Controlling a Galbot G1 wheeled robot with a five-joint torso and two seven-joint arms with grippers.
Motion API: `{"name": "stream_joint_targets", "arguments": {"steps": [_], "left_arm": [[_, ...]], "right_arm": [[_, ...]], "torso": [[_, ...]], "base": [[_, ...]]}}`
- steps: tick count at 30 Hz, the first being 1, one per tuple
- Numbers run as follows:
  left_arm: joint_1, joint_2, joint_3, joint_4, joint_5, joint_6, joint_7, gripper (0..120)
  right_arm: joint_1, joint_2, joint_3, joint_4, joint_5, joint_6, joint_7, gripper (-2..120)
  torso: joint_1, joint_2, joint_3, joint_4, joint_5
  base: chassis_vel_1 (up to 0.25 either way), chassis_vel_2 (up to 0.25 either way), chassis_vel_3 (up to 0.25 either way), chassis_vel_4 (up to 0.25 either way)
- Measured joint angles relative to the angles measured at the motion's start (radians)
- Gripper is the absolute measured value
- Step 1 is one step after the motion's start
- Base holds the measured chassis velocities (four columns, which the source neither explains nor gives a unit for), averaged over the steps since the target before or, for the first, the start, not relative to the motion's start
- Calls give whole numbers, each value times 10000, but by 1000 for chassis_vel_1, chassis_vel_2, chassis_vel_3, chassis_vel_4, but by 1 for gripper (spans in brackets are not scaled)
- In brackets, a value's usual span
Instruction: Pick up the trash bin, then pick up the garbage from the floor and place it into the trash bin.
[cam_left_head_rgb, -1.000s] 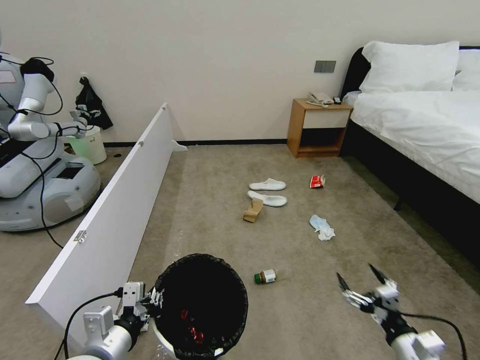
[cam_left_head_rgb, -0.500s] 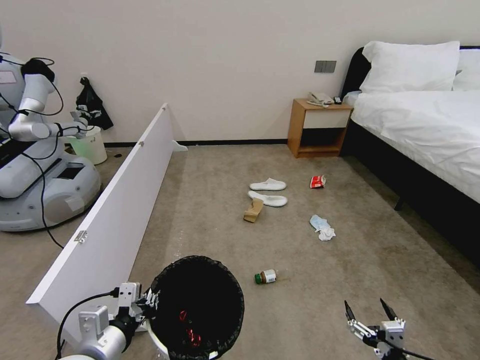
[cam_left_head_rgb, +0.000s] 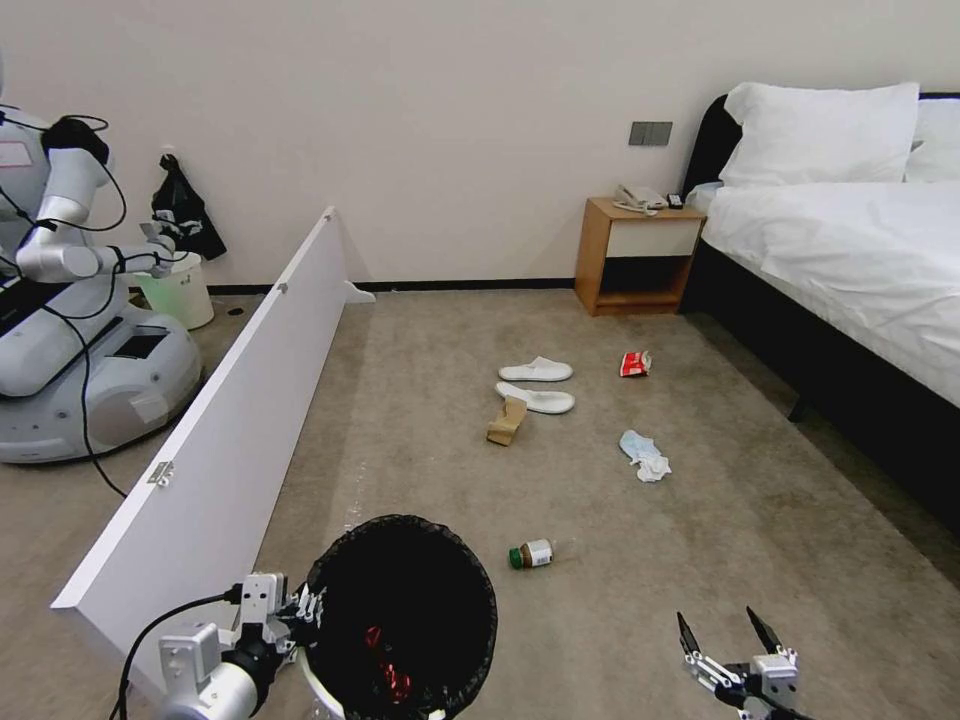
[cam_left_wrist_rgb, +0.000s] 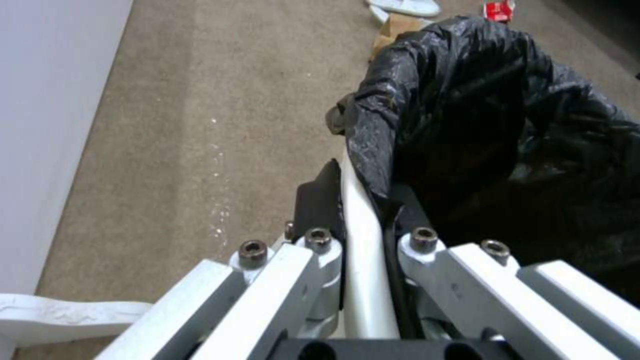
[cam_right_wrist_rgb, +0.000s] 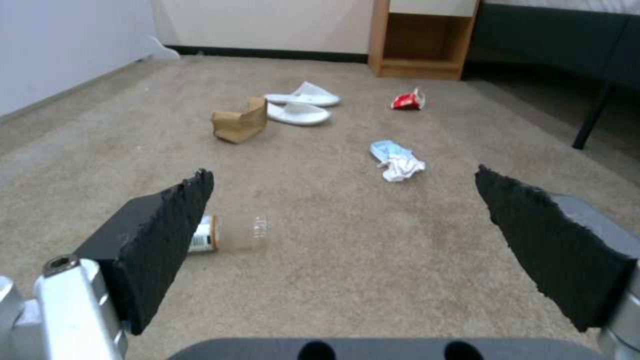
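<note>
Black liner plastic folds over the rim of the trash bin (cam_left_head_rgb: 400, 615), which I hold upright at my lower left, mouth facing up, something red lying at the bottom. My left gripper (cam_left_wrist_rgb: 363, 235) is pinched on the bin's white wall, one finger outside and one inside against the liner (cam_left_wrist_rgb: 480, 115).

My right gripper (cam_left_head_rgb: 727, 640) hangs low at my right with its black pads (cam_right_wrist_rgb: 163, 235) spread wide and nothing between them.

Just ahead of the bin lies the small jar (cam_left_head_rgb: 531, 553) on its side, long axis running left to right, its dark lid toward the bin. Farther out rests the pale blue-white mask (cam_left_head_rgb: 643, 455), crumpled. Beyond it to the left, the brown cardboard piece (cam_left_head_rgb: 507, 421) stands folded, touching or nearly touching the nearer of two white slippers (cam_left_head_rgb: 537, 385), both lying with their long axes crosswise. The red snack packet (cam_left_head_rgb: 635, 363) sits to their right, nearer the wooden nightstand (cam_left_head_rgb: 640, 256).

A long white board (cam_left_head_rgb: 230, 420) stands on edge along my left, running away toward the wall. The bed (cam_left_head_rgb: 850, 260) closes off the right. Between them the carpet (cam_left_head_rgb: 740, 520) is open, with bare floor around the jar and mask.
</note>
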Motion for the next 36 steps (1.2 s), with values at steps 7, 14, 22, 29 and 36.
{"name": "stream_joint_targets", "arguments": {"steps": [7,14,22,29,36], "left_arm": [[56,-107,81,-31,87,-8,11,4],[112,-184,124,0,142,-45,31,4],[129,-237,212,20,214,-58,34,4],[142,-261,224,20,248,-68,36,4],[152,-285,227,25,268,-82,36,4]], "right_arm": [[41,-15,1,-41,56,33,-63,100],[61,-40,1,-104,124,57,-204,100],[116,-52,6,-184,161,87,-292,100],[133,-86,26,-211,209,108,-331,100],[147,-87,26,-241,207,127,-369,100]], "torso": [[0,0,0,0,0],[1,0,2,-2,-2],[1,0,1,0,-1],[1,-1,1,-2,0],[1,0,1,1,0]], "base": [[-48,36,44,-43],[-91,84,88,-100],[-95,109,107,-103],[-116,103,110,-109],[-106,128,115,-117]]}}
